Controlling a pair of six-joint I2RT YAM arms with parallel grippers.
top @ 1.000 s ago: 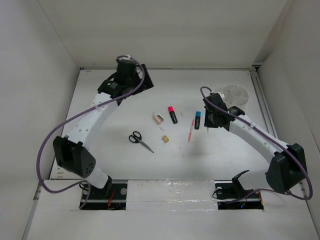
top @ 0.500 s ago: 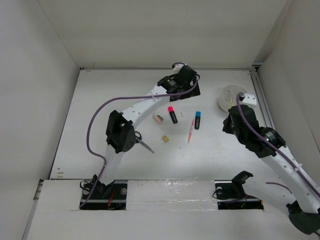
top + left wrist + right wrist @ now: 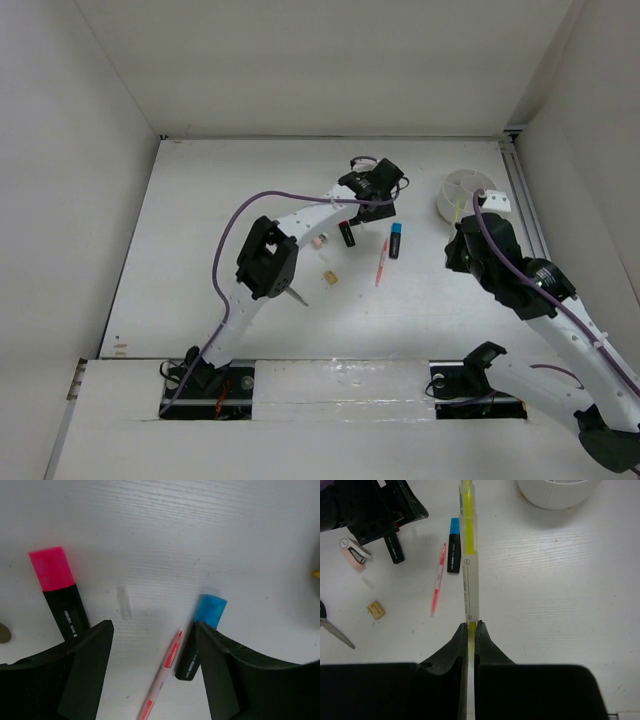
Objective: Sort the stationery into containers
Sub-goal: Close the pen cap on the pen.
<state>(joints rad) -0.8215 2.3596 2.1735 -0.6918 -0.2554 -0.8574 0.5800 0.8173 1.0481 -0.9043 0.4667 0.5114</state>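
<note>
left arm swings in over the markers, right arm holds the yellow pen up

a second ago the left arm sat in the far left corner. now its end effector [image 3: 152, 672] hangs with fingers apart above the counter [image 3: 200, 250], gripping nothing, the pink-capped marker [image 3: 57, 592] on one side and the blue-capped marker [image 3: 204, 632] on the other. further right, the right end effector [image 3: 468, 630] is clamped on the yellow pen [image 3: 469, 555], lifted near the white bowl [image 3: 447, 205]. that pen likely goes in next.
</note>
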